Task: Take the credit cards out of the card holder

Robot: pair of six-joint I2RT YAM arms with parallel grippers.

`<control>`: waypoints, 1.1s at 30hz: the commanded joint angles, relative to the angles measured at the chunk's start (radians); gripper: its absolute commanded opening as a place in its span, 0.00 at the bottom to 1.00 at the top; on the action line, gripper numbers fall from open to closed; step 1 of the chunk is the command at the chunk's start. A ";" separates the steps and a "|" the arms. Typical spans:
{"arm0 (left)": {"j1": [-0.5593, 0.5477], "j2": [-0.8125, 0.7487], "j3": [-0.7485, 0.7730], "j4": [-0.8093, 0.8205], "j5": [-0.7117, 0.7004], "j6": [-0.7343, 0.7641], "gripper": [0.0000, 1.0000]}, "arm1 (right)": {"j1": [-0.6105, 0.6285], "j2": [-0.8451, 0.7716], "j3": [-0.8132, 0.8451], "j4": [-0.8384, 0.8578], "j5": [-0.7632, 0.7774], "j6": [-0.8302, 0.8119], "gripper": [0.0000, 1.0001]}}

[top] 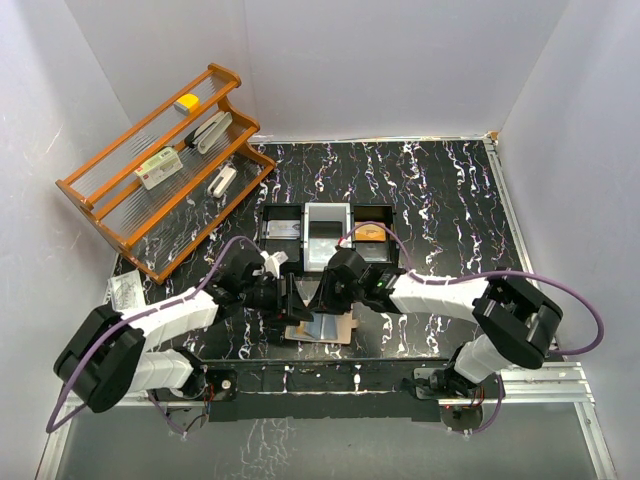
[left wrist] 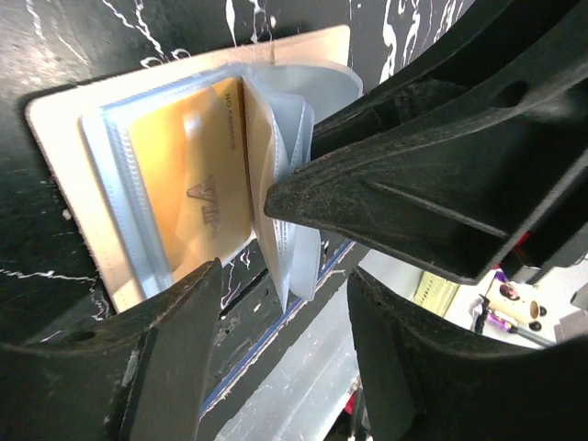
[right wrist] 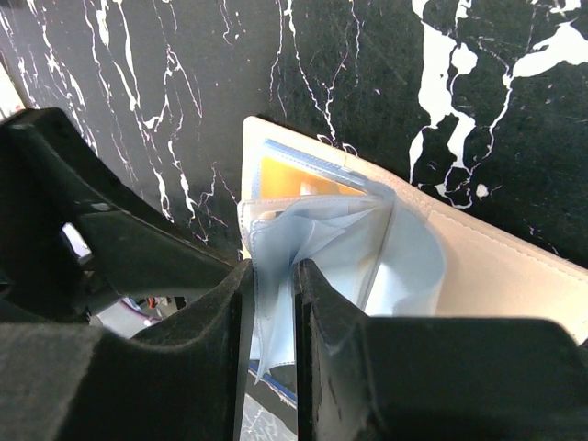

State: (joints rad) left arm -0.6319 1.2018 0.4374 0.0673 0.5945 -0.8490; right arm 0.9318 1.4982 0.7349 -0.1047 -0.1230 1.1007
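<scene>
Lying open on the table (top: 450, 200), the card holder (left wrist: 73, 184) keeps an orange credit card (left wrist: 193, 175) inside floppy, slick clear sleeves (right wrist: 404, 257). These the right end effector (right wrist: 272, 280) pinches; the left end effector (left wrist: 283, 276) gapes, empty. I'd guess the card is stiff and light, best pinched at the sleeve mouth.

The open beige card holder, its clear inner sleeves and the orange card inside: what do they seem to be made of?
Beige bifold card holder: probably leather or an imitation, matte, with a seam line near its edge.
Clear inner sleeves: thin soft plastic film, glossy and bluish-translucent, bending freely.
Orange rectangular card: likely stiff plastic, smooth, lying flat with a faint mark on it.
</scene>
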 commanded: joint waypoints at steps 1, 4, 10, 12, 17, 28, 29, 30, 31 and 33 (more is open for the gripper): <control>-0.037 0.047 0.004 0.077 0.072 -0.002 0.53 | -0.007 -0.042 -0.014 0.027 0.009 -0.001 0.19; -0.065 0.080 -0.001 0.129 0.065 -0.026 0.45 | -0.011 -0.042 -0.021 0.053 -0.014 0.005 0.20; -0.069 0.087 -0.005 0.184 0.031 -0.052 0.38 | -0.014 -0.065 -0.018 0.033 -0.009 0.008 0.25; -0.069 0.097 -0.008 0.209 0.034 -0.066 0.40 | -0.018 -0.086 -0.015 0.023 -0.001 0.005 0.31; -0.087 0.124 0.015 0.216 0.039 -0.058 0.47 | -0.035 -0.161 0.016 -0.120 0.089 -0.018 0.46; -0.181 0.220 0.140 0.158 0.027 -0.008 0.57 | -0.059 -0.439 -0.036 -0.320 0.359 0.101 0.74; -0.193 0.233 0.151 0.155 0.025 -0.005 0.58 | -0.060 -0.475 -0.054 -0.320 0.384 0.115 0.75; -0.201 0.246 0.160 0.151 0.024 -0.001 0.59 | -0.061 -0.509 -0.071 -0.318 0.405 0.127 0.77; -0.208 0.258 0.168 0.145 0.021 0.002 0.60 | -0.061 -0.544 -0.093 -0.317 0.422 0.143 0.77; -0.218 0.268 0.178 0.121 0.007 0.013 0.61 | -0.061 -0.613 -0.131 -0.304 0.439 0.163 0.78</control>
State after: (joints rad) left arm -0.8265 1.4540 0.5781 0.2344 0.6125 -0.8688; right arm 0.8749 0.9901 0.6632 -0.3981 0.1955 1.1900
